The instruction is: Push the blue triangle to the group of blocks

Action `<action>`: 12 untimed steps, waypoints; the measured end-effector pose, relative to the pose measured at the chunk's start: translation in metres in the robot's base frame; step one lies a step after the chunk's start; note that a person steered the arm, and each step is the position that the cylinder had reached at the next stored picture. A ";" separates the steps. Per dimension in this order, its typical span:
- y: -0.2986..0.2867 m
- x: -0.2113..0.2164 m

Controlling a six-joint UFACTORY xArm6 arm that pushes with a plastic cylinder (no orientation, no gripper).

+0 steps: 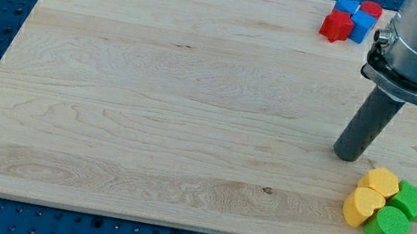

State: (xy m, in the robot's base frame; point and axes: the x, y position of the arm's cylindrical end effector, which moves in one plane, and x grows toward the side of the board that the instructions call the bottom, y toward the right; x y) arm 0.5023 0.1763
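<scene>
- Blue blocks sit at the view's top right: one blue block near the top edge and another blue block just below and right of it. Which is the triangle, I cannot tell; shapes there are too small.
- Packed against them: a red star-like block on the view's left and a red block at the top.
- My tip rests on the counter, well below that cluster and just above a second group.
- Second group, bottom right: a yellow hexagon, a yellow heart-like block, a green star, a green round block, all touching.
- No fingers on this rig, only the rod, so there is no open or closed state to tell.
- Judgement: if the yellow-green set is the target, bring the tip round above the blue triangle and push down the view in a straight line, taking care not to drag the reds along.
- No brands, labels or writing readable.
</scene>
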 end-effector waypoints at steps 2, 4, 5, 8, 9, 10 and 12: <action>-0.043 -0.039; -0.140 -0.178; -0.122 -0.266; 0.016 -0.311; 0.016 -0.311; 0.016 -0.304; 0.029 -0.289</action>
State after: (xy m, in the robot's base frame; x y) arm 0.2135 0.2054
